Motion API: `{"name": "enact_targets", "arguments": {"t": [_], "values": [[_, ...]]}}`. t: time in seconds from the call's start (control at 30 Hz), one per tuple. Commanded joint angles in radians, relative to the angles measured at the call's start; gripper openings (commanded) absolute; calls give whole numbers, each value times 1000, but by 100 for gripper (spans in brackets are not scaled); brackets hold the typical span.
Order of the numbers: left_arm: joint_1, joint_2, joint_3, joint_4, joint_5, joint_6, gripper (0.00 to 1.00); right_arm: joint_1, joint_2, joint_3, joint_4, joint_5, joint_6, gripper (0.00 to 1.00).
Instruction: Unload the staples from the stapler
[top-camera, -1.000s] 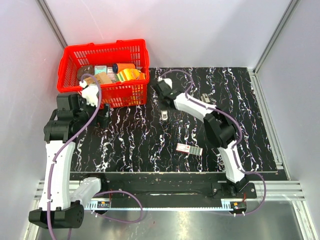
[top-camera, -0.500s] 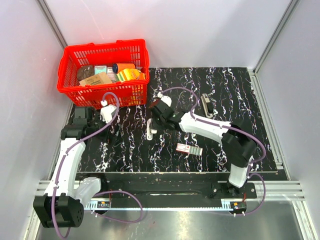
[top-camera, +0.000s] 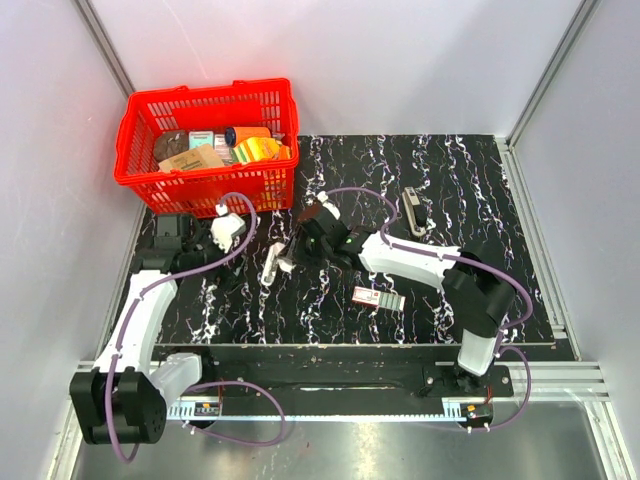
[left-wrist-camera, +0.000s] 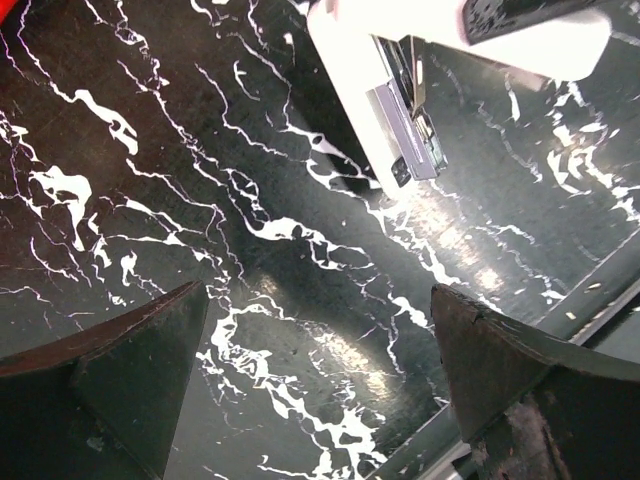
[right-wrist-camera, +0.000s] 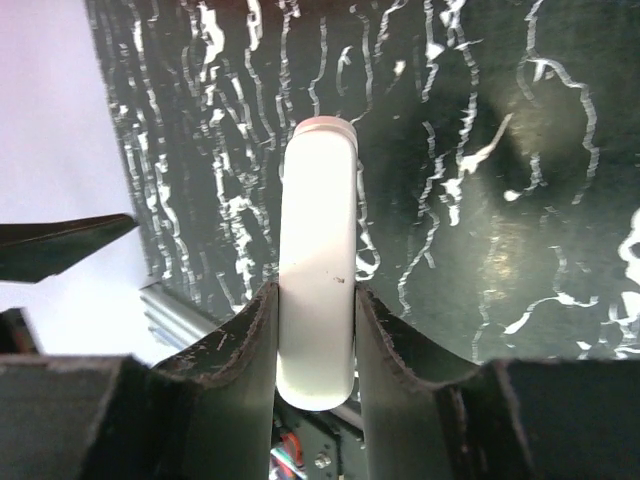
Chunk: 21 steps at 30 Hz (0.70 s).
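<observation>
The stapler has a white top and a silver metal channel underneath. My right gripper is shut on one end of it and holds it above the mat, left of centre. In the right wrist view the white body runs straight out from between the two fingers of the right gripper. My left gripper hangs just left of it. In the left wrist view the left gripper is open over bare mat, and the stapler's metal underside shows at the top.
A red basket with several packets stands at the back left. A small red-and-white box lies on the black marbled mat near the front. A grey metal tool lies at the back right.
My right arm has carried the stapler from the back middle leftward and nearer. My left arm has swung from beside the basket out over the mat towards the stapler.
</observation>
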<state>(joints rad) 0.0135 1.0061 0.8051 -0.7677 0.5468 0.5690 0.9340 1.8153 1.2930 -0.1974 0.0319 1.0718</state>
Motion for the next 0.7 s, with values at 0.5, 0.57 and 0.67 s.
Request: {"name": "enact_targets", "arguments": {"t": [0.5, 0.57, 0.67], "values": [[-3, 28, -107, -39, 57, 364, 99, 6, -103, -121, 311, -150, 200, 0], [-3, 40, -93, -42, 74, 355, 99, 6, -114, -129, 331, -153, 208, 0], [-1, 49, -78, -24, 85, 335, 99, 9, -113, -124, 349, -173, 212, 0]]}}
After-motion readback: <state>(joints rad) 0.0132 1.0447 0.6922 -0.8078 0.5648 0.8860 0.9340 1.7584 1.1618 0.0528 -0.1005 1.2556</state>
